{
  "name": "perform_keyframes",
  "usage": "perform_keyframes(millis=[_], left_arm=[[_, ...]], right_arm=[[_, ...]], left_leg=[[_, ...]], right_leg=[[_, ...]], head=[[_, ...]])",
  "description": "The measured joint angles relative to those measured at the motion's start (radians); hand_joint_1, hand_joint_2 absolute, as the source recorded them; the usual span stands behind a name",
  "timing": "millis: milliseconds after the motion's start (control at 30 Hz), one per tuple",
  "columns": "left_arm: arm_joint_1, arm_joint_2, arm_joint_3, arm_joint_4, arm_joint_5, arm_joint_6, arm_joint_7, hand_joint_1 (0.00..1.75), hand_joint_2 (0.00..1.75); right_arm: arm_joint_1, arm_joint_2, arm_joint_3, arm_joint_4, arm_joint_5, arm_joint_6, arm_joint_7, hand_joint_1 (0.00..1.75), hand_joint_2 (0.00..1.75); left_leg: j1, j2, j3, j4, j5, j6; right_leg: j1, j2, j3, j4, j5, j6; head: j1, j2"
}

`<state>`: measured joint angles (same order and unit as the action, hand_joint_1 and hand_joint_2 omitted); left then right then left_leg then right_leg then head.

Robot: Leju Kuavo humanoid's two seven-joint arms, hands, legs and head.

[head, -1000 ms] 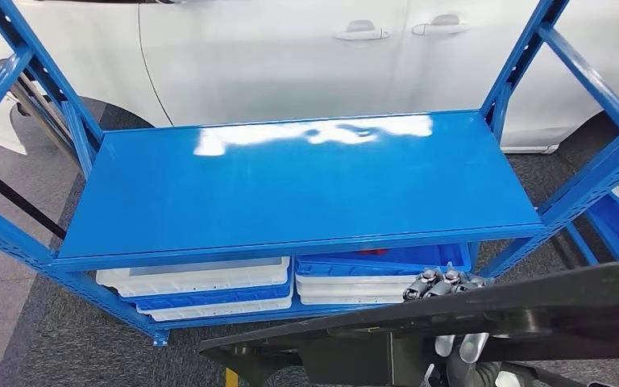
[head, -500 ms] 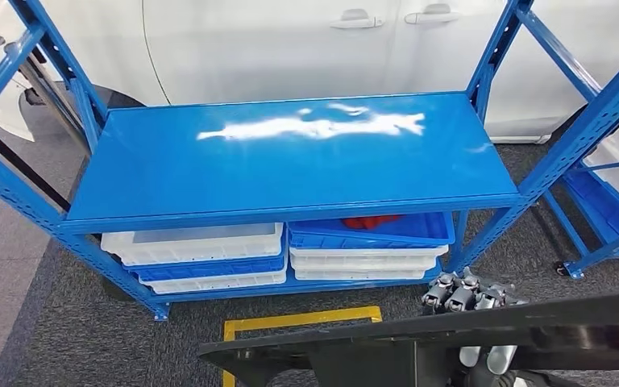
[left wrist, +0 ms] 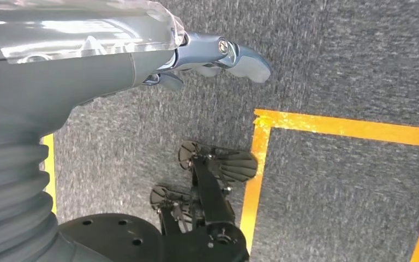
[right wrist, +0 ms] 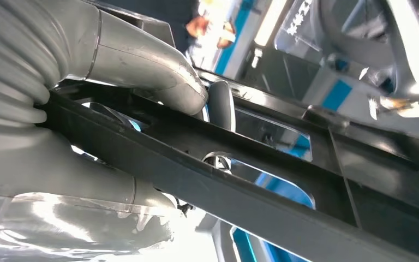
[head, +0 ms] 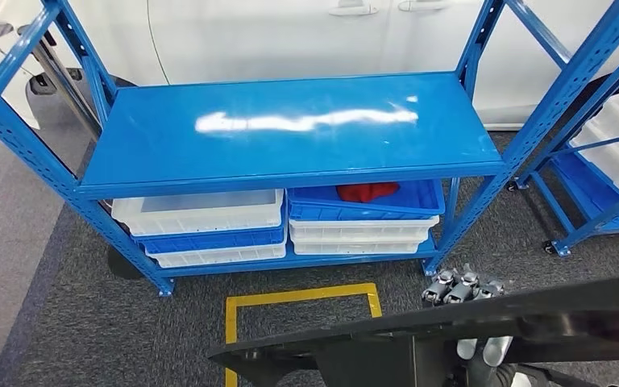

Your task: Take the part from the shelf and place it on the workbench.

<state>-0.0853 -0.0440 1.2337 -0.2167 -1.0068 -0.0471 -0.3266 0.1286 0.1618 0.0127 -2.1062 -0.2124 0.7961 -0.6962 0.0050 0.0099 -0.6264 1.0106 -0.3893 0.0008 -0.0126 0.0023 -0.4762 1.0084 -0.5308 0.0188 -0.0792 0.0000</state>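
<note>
Part: we observe a long black frame-like part [head: 467,330] running across the lower foreground of the head view, well apart from the shelf and above the carpet.
Part detail: in the right wrist view we note the part's [right wrist: 240,180] flat black bars with open cut-outs between them.
Right hand: we see the right hand [right wrist: 142,125] gripping the part, a thick grey thumb over one bar and the rest of the hand beneath it; in the head view the hand's [head: 461,290] knuckles show just above the part's upper edge.
Left hand: we see the left hand [left wrist: 218,54] hanging over the carpet, its fingers loosely extended with nothing in them.
Shelf: we record a blue metal shelf [head: 290,137] with a bare, glossy upper deck.
Bins: we record stacked white and blue bins [head: 209,230] on the shelf's lower deck; the top right blue bin [head: 363,205] sits tilted and holds a red item [head: 368,191].
Floor: we note dark grey carpet [head: 89,330] with a yellow taped outline [head: 298,294] in front of the shelf.
Surroundings: we note a white car [head: 306,36] behind the shelf and a second blue rack [head: 604,161] to the right.
</note>
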Motion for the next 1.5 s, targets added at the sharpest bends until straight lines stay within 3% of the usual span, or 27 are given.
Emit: perform_keyframes(millis=[67, 100, 167, 233, 267, 300, 333, 400, 467, 500, 567, 633, 733, 767, 800, 833, 867, 933, 1000, 1100, 1167, 1267, 1300, 1333, 1367, 1433, 1500], left_arm=[[-0.001, 0.0, 0.0, 0.0, -0.006, -0.002, -0.004, 0.0, 1.75], [0.0, 0.0, 0.0, 0.0, -0.01, -0.003, -0.006, 0.0, 1.75], [0.001, 0.001, -0.001, 0.0, -0.015, -0.007, -0.01, 0.0, 1.75], [-0.001, 0.001, -0.002, 0.0, -0.021, -0.011, -0.015, 0.0, 1.75], [-0.002, 0.002, -0.003, 0.0, -0.023, -0.013, -0.017, 0.0, 1.75], [-0.002, 0.003, -0.003, 0.0, -0.024, -0.015, -0.017, 0.0, 1.75], [-0.002, 0.004, -0.004, 0.0, -0.025, -0.016, -0.017, 0.0, 1.75], [-0.003, 0.007, -0.004, 0.0, -0.026, -0.017, -0.016, 0.0, 1.75], [-0.005, 0.01, -0.004, 0.0, -0.026, -0.017, -0.015, 0.0, 1.75], [-0.007, 0.012, -0.004, 0.0, -0.025, -0.017, -0.014, 0.0, 1.75], [-0.006, 0.012, -0.004, 0.0, -0.025, -0.017, -0.014, 0.0, 1.75], [-0.005, 0.01, -0.004, 0.001, -0.024, -0.016, -0.012, 0.0, 1.75], [-0.004, 0.009, -0.004, 0.002, -0.018, -0.011, -0.003, 0.0, 1.75], [-0.004, 0.009, -0.003, 0.002, -0.014, -0.008, 0.001, 0.0, 1.75], [-0.003, 0.009, -0.003, 0.002, -0.01, -0.004, 0.005, 0.0, 1.75], [-0.003, 0.009, -0.002, 0.002, -0.006, -0.001, 0.011, 0.0, 1.75], [-0.003, 0.009, 0.0, 0.002, -0.002, 0.001, 0.016, 0.0, 1.75], [-0.004, 0.008, 0.005, 0.002, 0.006, 0.005, 0.023, 0.0, 1.75], [-0.006, 0.008, 0.011, 0.002, 0.011, 0.009, 0.027, 0.0, 1.75], [-0.007, 0.009, 0.017, 0.001, 0.013, 0.013, 0.031, 0.0, 1.75], [-0.007, 0.01, 0.019, 0.001, 0.014, 0.014, 0.033, 0.0, 1.75], [-0.006, 0.01, 0.023, 0.002, 0.017, 0.015, 0.038, 0.0, 1.75], [-0.004, 0.01, 0.025, 0.002, 0.02, 0.015, 0.04, 0.0, 1.75], [-0.003, 0.01, 0.027, 0.002, 0.022, 0.016, 0.042, 0.0, 1.75], [-0.003, 0.01, 0.029, 0.002, 0.024, 0.017, 0.044, 0.0, 1.75], [-0.003, 0.011, 0.034, 0.002, 0.025, 0.018, 0.048, 0.0, 1.75], [-0.002, 0.013, 0.038, 0.001, 0.025, 0.018, 0.051, 0.0, 1.75]], right_arm=[[-0.021, -0.003, 0.018, 0.008, 0.01, -0.053, 0.0, 1.75, 1.75], [-0.035, -0.008, 0.029, 0.013, 0.01, -0.079, 0.0, 1.75, 1.75], [-0.07, -0.023, 0.05, 0.023, -0.001, -0.118, 0.0, 1.75, 1.75], [-0.103, -0.045, 0.065, 0.031, -0.022, -0.144, 0.0, 1.75, 1.75], [-0.115, -0.057, 0.068, 0.035, -0.032, -0.152, 0.0, 1.75, 1.75], [-0.124, -0.067, 0.07, 0.038, -0.04, -0.158, 0.0, 1.75, 1.75], [-0.131, -0.077, 0.071, 0.042, -0.045, -0.162, 0.0, 1.75, 1.75], [-0.143, -0.092, 0.073, 0.047, -0.049, -0.166, 0.0, 1.75, 1.75], [-0.154, -0.103, 0.074, 0.049, -0.052, -0.167, 0.0, 1.75, 1.75], [-0.158, -0.107, 0.075, 0.049, -0.053, -0.167, 0.0, 1.75, 1.75], [-0.163, -0.114, 0.076, 0.05, -0.055, -0.167, 0.0, 1.75, 1.75], [-0.165, -0.121, 0.076, 0.053, -0.056, -0.167, 0.0, 1.75, 1.75], [-0.166, -0.129, 0.079, 0.059, -0.057, -0.164, 0.0, 1.75, 1.75], [-0.166, -0.13, 0.082, 0.063, -0.059, -0.163, 0.0, 1.75, 1.75], [-0.168, -0.131, 0.086, 0.068, -0.06, -0.163, 0.0, 1.75, 1.75], [-0.171, -0.132, 0.093, 0.074, -0.062, -0.164, 0.0, 1.75, 1.75], [-0.177, -0.133, 0.101, 0.08, -0.064, -0.167, 0.0, 1.75, 1.75], [-0.193, -0.136, 0.119, 0.091, -0.069, -0.179, 0.0, 1.75, 1.75], [-0.208, -0.139, 0.135, 0.101, -0.078, -0.188, 0.0, 1.75, 1.75], [-0.216, -0.143, 0.142, 0.111, -0.081, -0.184, 0.0, 1.75, 1.75], [-0.219, -0.143, 0.143, 0.115, -0.086, -0.174, 0.0, 1.75, 1.75], [-0.223, -0.143, 0.144, 0.125, -0.097, -0.164, -0.001, 1.75, 1.75], [-0.223, -0.143, 0.144, 0.129, -0.098, -0.164, 0.0, 1.75, 1.75], [-0.223, -0.143, 0.144, 0.134, -0.099, -0.165, 0.0, 1.75, 1.75], [-0.224, -0.143, 0.144, 0.139, -0.1, -0.166, 0.0, 1.75, 1.75], [-0.229, -0.144, 0.144, 0.146, -0.099, -0.168, 0.0, 1.75, 1.75], [-0.234, -0.144, 0.143, 0.151, -0.097, -0.169, 0.0, 1.75, 1.75]], left_leg=[[0.002, -0.001, -0.006, 0.0, 0.014, -0.013], [0.004, -0.002, -0.013, 0.008, 0.003, -0.018], [0.007, -0.004, -0.039, 0.073, -0.075, -0.026], [0.007, -0.004, -0.072, 0.198, -0.169, -0.032], [0.007, -0.004, -0.081, 0.256, -0.184, -0.034], [0.007, -0.004, -0.079, 0.291, -0.173, -0.035], [0.007, -0.004, -0.062, 0.294, -0.144, -0.034], [0.007, -0.004, 0.025, 0.198, -0.096, -0.027], [0.003, -0.004, 0.132, 0.044, -0.115, -0.015], [0.0, -0.004, 0.163, -0.005, -0.133, -0.009], [-0.001, -0.003, 0.174, -0.037, -0.141, 0.003], [0.002, -0.001, 0.167, -0.042, -0.127, 0.016], [0.002, 0.001, 0.148, -0.042, -0.108, 0.026], [0.002, 0.001, 0.142, -0.041, -0.103, 0.026], [0.002, 0.001, 0.136, -0.04, -0.1, 0.026], [0.001, 0.001, 0.133, -0.037, -0.097, 0.025], [0.001, 0.0, 0.13, -0.034, -0.097, 0.024], [0.0, 0.0, 0.128, -0.027, -0.099, 0.018], [-0.002, 0.0, 0.12, -0.018, -0.101, 0.009], [-0.004, 0.0, 0.111, -0.014, -0.102, -0.006], [-0.004, -0.001, 0.092, 0.026, -0.133, -0.015], [0.001, -0.002, -0.002, 0.221, -0.222, -0.026], [0.002, -0.002, -0.028, 0.271, -0.233, -0.027], [0.003, -0.002, -0.037, 0.284, -0.223, -0.028], [0.004, -0.003, -0.026, 0.256, -0.195, -0.027], [0.006, -0.027, 0.033, 0.122, -0.12, -0.021], [0.007, -0.059, 0.077, 0.019, -0.086, -0.014]], right_leg=[[0.002, -0.002, -0.01, -0.008, 0.012, -0.018], [0.002, -0.004, -0.02, -0.009, 0.023, -0.027], [-0.001, -0.007, -0.045, -0.012, 0.048, -0.042], [0.002, -0.007, -0.077, -0.011, 0.071, -0.047], [0.004, -0.008, -0.093, -0.011, 0.082, -0.047], [0.005, -0.009, -0.109, -0.01, 0.094, -0.046], [0.006, -0.01, -0.124, -0.009, 0.105, -0.044], [0.007, -0.011, -0.148, -0.005, 0.124, -0.039], [0.01, -0.012, -0.161, 0.001, 0.137, -0.03], [0.01, -0.013, -0.163, 0.003, 0.144, -0.024], [0.01, -0.015, -0.165, 0.006, 0.153, -0.01], [0.009, -0.013, -0.18, 0.043, 0.131, 0.004], [0.006, -0.008, -0.247, 0.219, 0.016, 0.015], [0.005, -0.008, -0.266, 0.278, -0.014, 0.017], [0.005, -0.008, -0.272, 0.307, -0.024, 0.018], [0.004, -0.008, -0.258, 0.299, -0.016, 0.018], [0.004, -0.008, -0.225, 0.25, 0.011, 0.016], [0.005, -0.007, -0.138, 0.104, 0.067, 0.007], [0.01, -0.007, -0.097, 0.02, 0.081, -0.007], [0.01, -0.006, -0.1, 0.007, 0.078, -0.025], [0.004, -0.005, -0.098, 0.0, 0.082, -0.037], [0.005, 0.004, -0.101, -0.002, 0.084, -0.046], [0.005, 0.009, -0.102, -0.001, 0.085, -0.046], [0.005, 0.016, -0.102, 0.0, 0.085, -0.046], [0.005, 0.024, -0.102, 0.002, 0.085, -0.046], [0.006, 0.042, -0.102, 0.007, 0.084, -0.043], [0.006, 0.061, -0.11, 0.013, 0.085, -0.033]], head=[[0.0, 0.0], [0.0, 0.0], [0.0, 0.0], [0.0, 0.0], [0.0, 0.0], [0.0, 0.0], [0.0, 0.0], [0.0, 0.0], [0.0, 0.0], [0.0, 0.0], [0.0, 0.0], [0.0, 0.0], [0.0, 0.0], [0.0, 0.0], [0.0, 0.0], [0.0, 0.0], [0.0, 0.0], [0.0, 0.0], [0.0, 0.0], [0.0, 0.0], [0.0, 0.0], [0.0, 0.0], [0.0, 0.0], [0.0, 0.0], [0.0, 0.0], [0.0, 0.0], [0.0, 0.0]])
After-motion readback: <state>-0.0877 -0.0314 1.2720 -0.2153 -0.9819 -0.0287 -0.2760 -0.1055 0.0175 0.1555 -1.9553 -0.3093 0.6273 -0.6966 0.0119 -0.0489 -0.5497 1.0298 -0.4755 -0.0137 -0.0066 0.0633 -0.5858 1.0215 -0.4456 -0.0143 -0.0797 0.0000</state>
